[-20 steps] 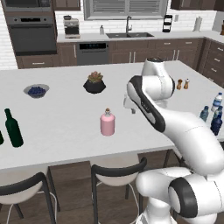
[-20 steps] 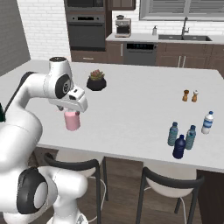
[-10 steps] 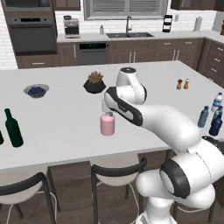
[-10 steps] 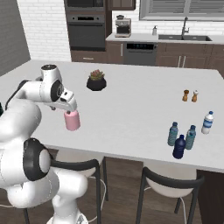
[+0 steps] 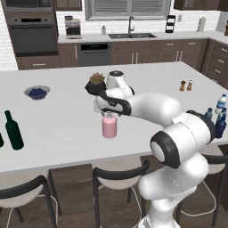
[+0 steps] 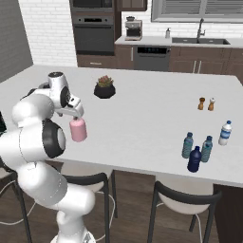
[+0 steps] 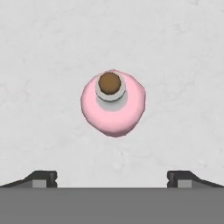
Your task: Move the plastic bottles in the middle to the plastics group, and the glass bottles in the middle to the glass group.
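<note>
Gripper: the two-finger gripper (image 7: 112, 177) hangs above and to one side of the squat pale-pink glass bottle with a tan stopper (image 7: 113, 103), pointing straight down; in the hand view the two dark fingertips (image 7: 41, 177) stand wide apart, released, holding and touching nothing.
Pink bottle: upright on the white island counter (image 5: 62, 124), near its front edge and about midway along it; in the left base view the bottle (image 5: 109, 126) sits just under the wrist, in the right base view (image 6: 78, 129) likewise.
Glass group: a tall dark green wine bottle (image 5: 13, 131) stands at the counter's far left end, well apart from the pink one.
Plastics group: small blue and clear water bottles (image 6: 198, 149) cluster at the right end.
Risk: the bottle sits above centre in the hand view, so a straight descent may be off-line; one finger could then strike the round shoulder and tip it. The round body may also slip out of a grip closed too high.
Bystanders: a dark potted plant (image 6: 104, 88) stands behind.
</note>
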Controlling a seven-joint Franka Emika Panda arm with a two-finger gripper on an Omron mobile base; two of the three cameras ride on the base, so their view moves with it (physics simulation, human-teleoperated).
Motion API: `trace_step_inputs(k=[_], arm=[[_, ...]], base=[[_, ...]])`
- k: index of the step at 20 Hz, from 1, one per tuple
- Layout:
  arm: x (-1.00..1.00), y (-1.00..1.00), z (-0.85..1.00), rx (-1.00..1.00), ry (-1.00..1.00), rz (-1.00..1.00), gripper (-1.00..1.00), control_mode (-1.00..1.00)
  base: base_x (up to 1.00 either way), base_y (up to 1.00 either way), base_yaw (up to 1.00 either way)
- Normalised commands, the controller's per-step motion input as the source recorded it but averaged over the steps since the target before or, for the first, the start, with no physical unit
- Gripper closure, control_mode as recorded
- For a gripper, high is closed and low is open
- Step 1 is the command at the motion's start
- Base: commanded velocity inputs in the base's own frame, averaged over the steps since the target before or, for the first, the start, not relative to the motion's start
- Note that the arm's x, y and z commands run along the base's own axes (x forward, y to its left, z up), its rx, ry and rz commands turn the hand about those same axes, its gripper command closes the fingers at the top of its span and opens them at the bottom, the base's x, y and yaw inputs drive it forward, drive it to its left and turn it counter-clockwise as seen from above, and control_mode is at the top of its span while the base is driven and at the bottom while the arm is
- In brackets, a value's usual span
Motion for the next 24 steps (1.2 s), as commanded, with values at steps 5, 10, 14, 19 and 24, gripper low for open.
trace_step_inputs(k=[5,10,14,19,24], arm=[[0.54,0.00,-0.32,-0.05,0.00,0.00,-1.00,-1.00],[0.41,0.00,-0.29,-0.02,0.00,0.00,-1.00,-1.00],[0.32,0.00,-0.17,0.00,0.00,0.02,-1.00,-1.00],[0.23,0.00,-0.16,0.00,0.00,0.01,-1.00,-1.00],[0.05,0.00,-0.06,0.00,0.00,0.02,-1.00,-1.00]], base=[[0.00,0.00,0.00],[0.00,0.00,0.00],[0.00,0.00,0.00],[0.00,0.00,0.00],[0.00,0.00,0.00]])
